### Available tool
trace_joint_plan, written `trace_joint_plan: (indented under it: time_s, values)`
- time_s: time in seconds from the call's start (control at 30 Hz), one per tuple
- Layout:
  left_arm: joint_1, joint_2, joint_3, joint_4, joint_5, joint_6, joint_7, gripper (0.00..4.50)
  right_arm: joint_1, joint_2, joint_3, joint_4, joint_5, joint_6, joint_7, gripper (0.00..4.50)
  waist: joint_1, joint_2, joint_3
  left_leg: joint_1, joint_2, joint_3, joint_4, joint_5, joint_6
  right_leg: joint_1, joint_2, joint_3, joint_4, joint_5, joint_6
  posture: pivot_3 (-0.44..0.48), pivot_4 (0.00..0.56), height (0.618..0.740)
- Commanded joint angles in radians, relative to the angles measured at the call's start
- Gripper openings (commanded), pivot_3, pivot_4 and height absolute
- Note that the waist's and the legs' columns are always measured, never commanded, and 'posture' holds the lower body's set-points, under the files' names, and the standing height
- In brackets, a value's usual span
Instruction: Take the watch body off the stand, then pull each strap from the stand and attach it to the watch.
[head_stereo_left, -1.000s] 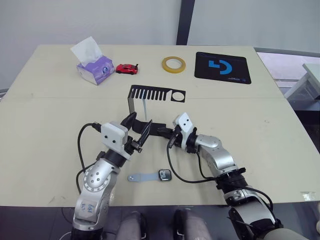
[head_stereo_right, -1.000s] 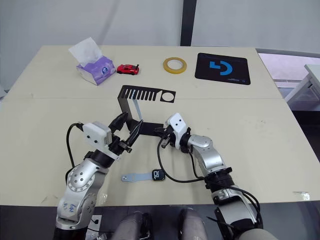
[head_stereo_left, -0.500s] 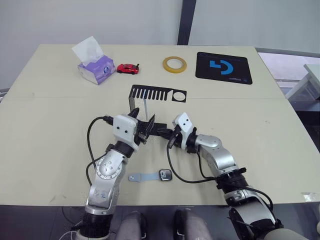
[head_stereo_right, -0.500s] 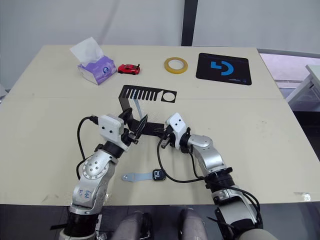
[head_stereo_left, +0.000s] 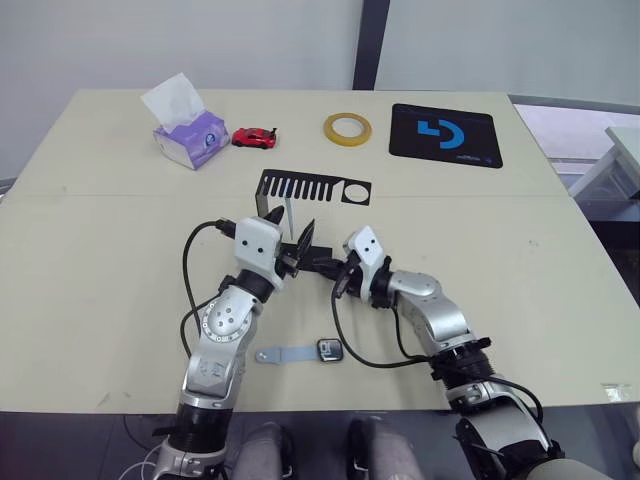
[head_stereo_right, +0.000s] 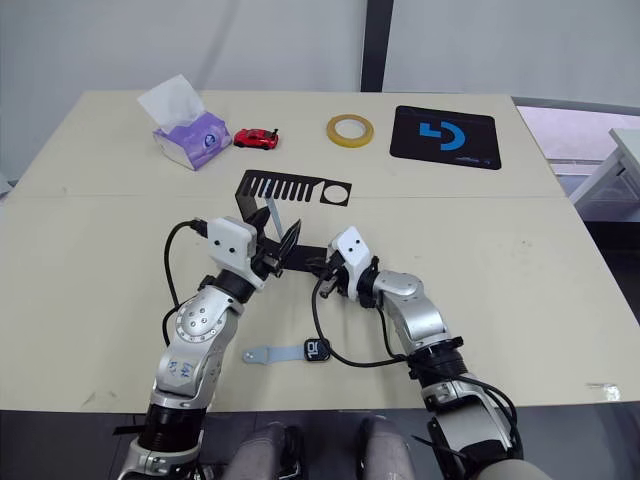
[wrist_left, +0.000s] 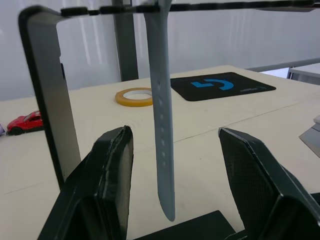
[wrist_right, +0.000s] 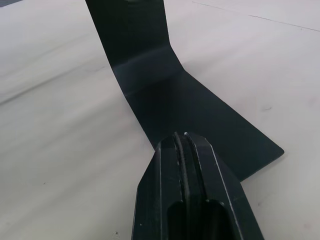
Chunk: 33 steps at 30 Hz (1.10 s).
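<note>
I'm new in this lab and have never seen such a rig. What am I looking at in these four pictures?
A two-armed robot at a beige table. Two pictures come from its head, looking down; two from cameras on its wrists. The left gripper is open, its fingers either side of a pale grey-blue strap hanging from a thin black bent-metal stand. The right gripper is shut, pressing on the stand's base. Nearer the robot lies the small dark-screened watch body, one strap already attached. Farther back: a purple tissue box, red toy car, yellow tape roll, black mousepad.
</note>
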Motion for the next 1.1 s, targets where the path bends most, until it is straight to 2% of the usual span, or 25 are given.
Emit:
trace_joint_plan:
  time_s: [0.03,0.13,0.57,1.1]
  values:
    - [-0.02,-0.006,-0.006,-0.011,0.01,-0.028,-0.001,1.26,0.018,0.006,-0.002,-0.012,0.004,0.014,-0.001,0.0,0.0,0.0,0.0,0.0,0.0,0.0,0.0,0.0,0.0,0.0,0.0,0.0,0.0,0.0,0.0,0.0,0.15,0.74]
    - [-0.028,-0.008,-0.003,-0.013,0.011,-0.035,-0.001,0.03,0.023,0.006,0.0,-0.011,0.003,0.015,0.001,0.0,0.0,0.0,0.0,0.0,0.0,0.0,0.0,0.0,0.0,0.0,0.0,0.0,0.0,0.0,0.0,0.0,0.15,0.74]
    - [-0.018,-0.012,-0.006,-0.049,0.014,-0.053,-0.002,0.03,0.043,0.003,0.002,-0.018,-0.003,0.033,-0.01,0.0,0.0,0.0,0.0,0.0,0.0,0.0,0.0,0.0,0.0,0.0,0.0,0.0,0.0,0.0,0.0,0.0,0.15,0.74]
    - [0.101,0.039,0.026,-0.174,-0.022,-0.081,-0.066,0.03,0.045,0.005,0.011,-0.003,-0.008,0.03,-0.018,0.0,0.0,0.0,0.0,0.0,0.0,0.0,0.0,0.0,0.0,0.0,-0.001,0.0,0.0,0.0,0.0,0.0,0.15,0.74]
